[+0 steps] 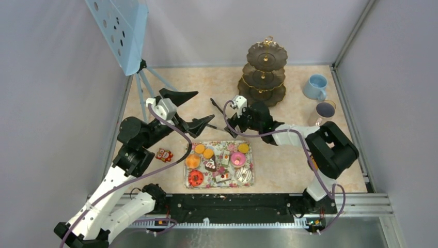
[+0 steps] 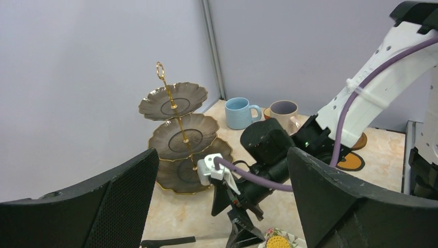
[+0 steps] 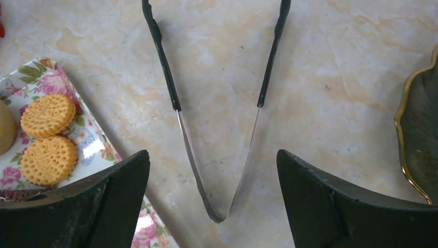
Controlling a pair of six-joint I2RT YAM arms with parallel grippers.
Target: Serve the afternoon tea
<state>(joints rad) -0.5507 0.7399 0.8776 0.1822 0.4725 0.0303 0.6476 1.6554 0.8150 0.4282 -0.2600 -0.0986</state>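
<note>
Toy donuts (image 1: pixel 196 177), orange rounds (image 1: pixel 200 149) and cake slices (image 1: pixel 223 176) lie on a floral tray (image 1: pixel 219 145). The dark three-tier stand (image 1: pixel 266 72) with its gold handle is at the back, its tiers bare. A light-blue cup (image 1: pixel 315 87) and a pale-grey cup (image 1: pixel 325 110) stand to its right. My right gripper (image 3: pixel 212 155) is open, low over the table and astride the hinge end of the black tongs (image 3: pixel 168 72), not touching them. My left gripper (image 1: pixel 205 106) hangs open and empty, left of the tongs.
A small red toy (image 1: pixel 164 154) lies on the table left of the tray. A blue perforated panel on a tripod (image 1: pixel 121 31) stands at the back left. Walls enclose the table on three sides. The stand's rim (image 3: pixel 413 134) is close on the right gripper's right.
</note>
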